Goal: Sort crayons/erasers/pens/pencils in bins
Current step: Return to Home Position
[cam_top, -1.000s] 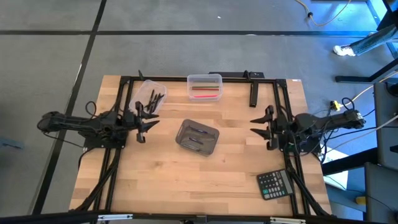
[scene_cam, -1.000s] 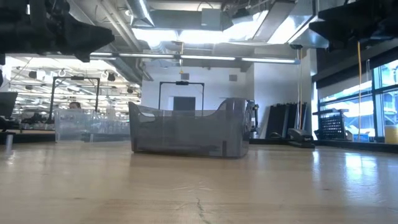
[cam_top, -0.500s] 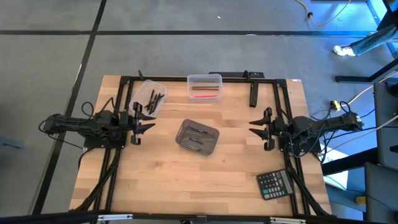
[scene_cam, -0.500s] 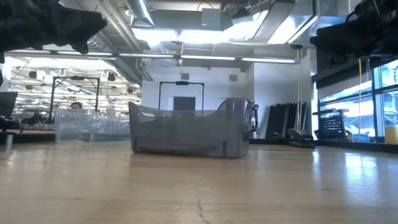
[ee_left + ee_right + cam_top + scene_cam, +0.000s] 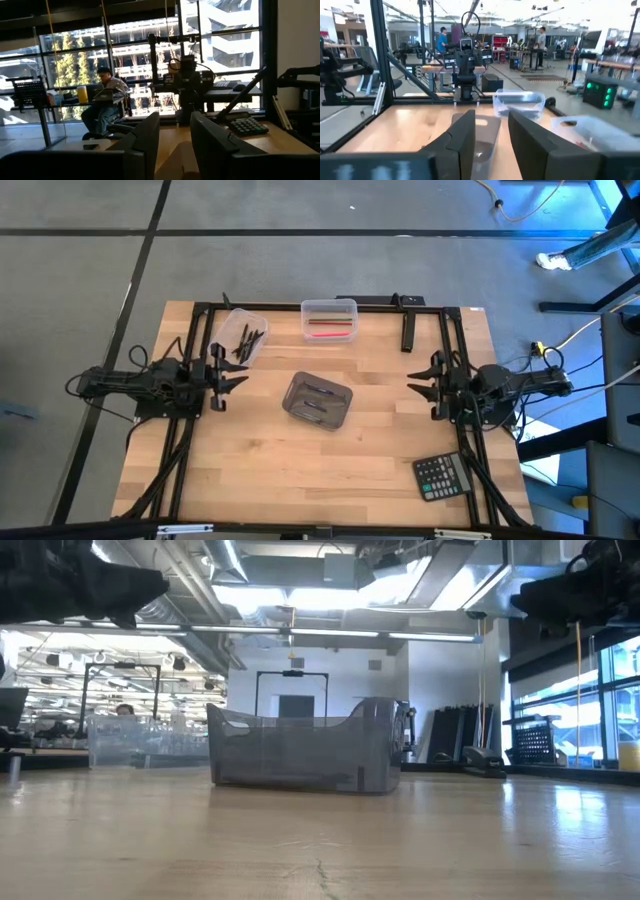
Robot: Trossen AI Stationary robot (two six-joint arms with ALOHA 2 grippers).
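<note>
Sort check | we find no loose sticks on the table [image 5: 300, 475]: dark sticks [image 5: 322, 391] in grey bin [image 5: 289, 402], black sticks [image 5: 246, 338] in left clear bin [image 5: 247, 313], red sticks [image 5: 330, 332] in far clear bin [image 5: 329, 303] | left pincer [image 5: 232, 378], right pincer [image 5: 420, 387]: fingers apart, empty, at opposite table sides, likely homing.

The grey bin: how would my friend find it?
Look at the middle of the wooden table, between the left gripper and the right gripper. The grey bin sits there alone, smoky and dark; the two clear bins stand near the far edge.
</note>
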